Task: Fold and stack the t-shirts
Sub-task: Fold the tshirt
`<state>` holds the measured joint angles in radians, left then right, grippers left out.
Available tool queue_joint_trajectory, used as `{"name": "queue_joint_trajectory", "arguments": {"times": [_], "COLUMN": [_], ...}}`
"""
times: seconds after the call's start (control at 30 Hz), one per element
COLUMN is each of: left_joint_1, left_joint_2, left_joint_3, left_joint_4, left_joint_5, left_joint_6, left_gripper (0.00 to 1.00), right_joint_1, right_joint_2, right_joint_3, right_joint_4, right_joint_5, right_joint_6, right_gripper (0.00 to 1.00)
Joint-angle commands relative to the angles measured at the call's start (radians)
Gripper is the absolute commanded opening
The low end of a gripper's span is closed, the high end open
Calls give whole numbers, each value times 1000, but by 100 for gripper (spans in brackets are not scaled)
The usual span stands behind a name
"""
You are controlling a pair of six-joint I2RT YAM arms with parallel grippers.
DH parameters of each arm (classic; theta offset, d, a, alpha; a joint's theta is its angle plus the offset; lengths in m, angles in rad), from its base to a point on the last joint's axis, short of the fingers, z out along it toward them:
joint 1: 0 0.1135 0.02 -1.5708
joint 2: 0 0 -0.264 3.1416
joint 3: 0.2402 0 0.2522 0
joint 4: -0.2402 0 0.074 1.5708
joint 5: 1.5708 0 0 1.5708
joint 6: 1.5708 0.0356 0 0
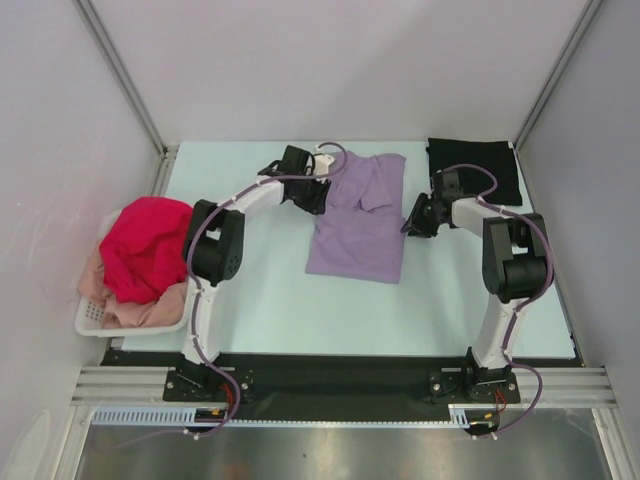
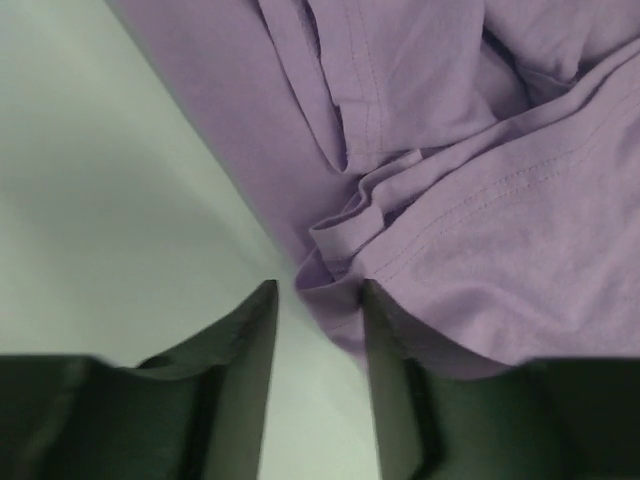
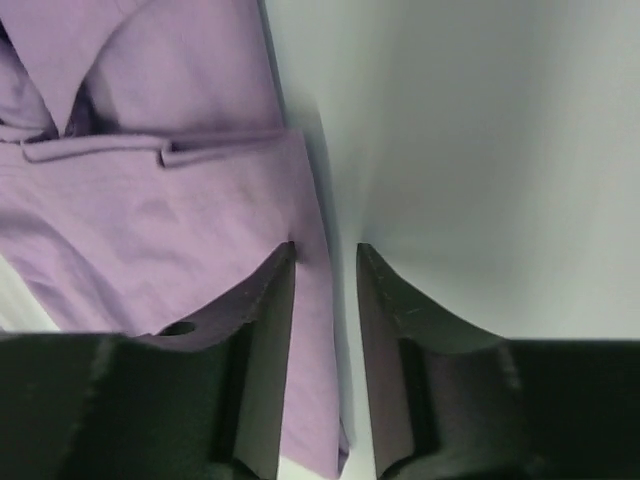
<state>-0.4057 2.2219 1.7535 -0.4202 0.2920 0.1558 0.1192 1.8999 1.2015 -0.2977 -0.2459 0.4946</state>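
The lavender-purple soft cloth t-shirt [image 1: 352,225] lies spread in the middle of the pale green table [image 1: 270,300]. Its lower body is flat and smooth toward the near edge, while its upper part, toward the far edge, is bunched, with a sleeve folded inward over the chest. The left tool [image 2: 318,285] sits at the shirt's far left edge. In the left wrist view its two dark fingers stand apart with bare table showing between them; a rumpled hem fold lies right at the fingertips and the cloth runs under one finger. This tool is released, with nothing pinched. The right tool [image 3: 326,247] sits at the shirt's right edge, its fingers also parted. The straight side edge of the cloth runs through the gap, one finger over the fabric and the other over bare table, and the jaws are not pressed onto the cloth. The black t-shirt [image 1: 473,168], folded into a square, lies flat at the far right corner of the table, apart from the lavender one. At the left side a white slotted plastic basket [image 1: 92,320] holds the magenta-red t-shirt [image 1: 145,245], heaped on top of the pale peach-pink t-shirt [image 1: 140,308], which shows along the basket's rim.
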Motion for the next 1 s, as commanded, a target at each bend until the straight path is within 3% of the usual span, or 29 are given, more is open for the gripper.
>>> {"name": "queue_joint_trajectory", "arguments": {"times": [0.0,0.07,0.1,0.17,0.2,0.43,0.57,0.67,0.7,0.73,0.8,0.97], "left_joint_1": [1,-1,1,1,1,33,31,27,25,25,25,22], "left_joint_2": [22,30,31,36,38,76,107,122,122,119,105,-36], "left_joint_3": [52,57,58,66,69,156,169,185,189,192,196,123], "left_joint_4": [32,32,38,40,50,57,32,17,9,6,3,55], "left_joint_5": [51,68,72,62,18,-112,-87,-85,-89,-96,-126,-177], "left_joint_6": [-47,-53,-62,-64,-71,-130,-121,-102,-99,-98,-85,-10], "left_gripper": [41,34,22,7,0,0,0,23,46,53,60,66], "right_joint_1": [5,7,5,2,3,8,4,8,8,7,2,20], "right_joint_2": [57,86,91,102,105,113,134,153,151,145,104,-71], "right_joint_3": [76,93,95,95,96,127,130,147,150,148,141,84], "right_joint_4": [75,86,91,107,111,127,140,118,111,103,82,-6], "right_joint_5": [-39,-40,-36,-33,-32,6,-1,-7,-3,3,23,137], "right_joint_6": [12,21,25,35,36,38,33,22,21,21,19,-5], "right_gripper": [32,27,20,12,3,0,0,17,33,37,43,48]}}
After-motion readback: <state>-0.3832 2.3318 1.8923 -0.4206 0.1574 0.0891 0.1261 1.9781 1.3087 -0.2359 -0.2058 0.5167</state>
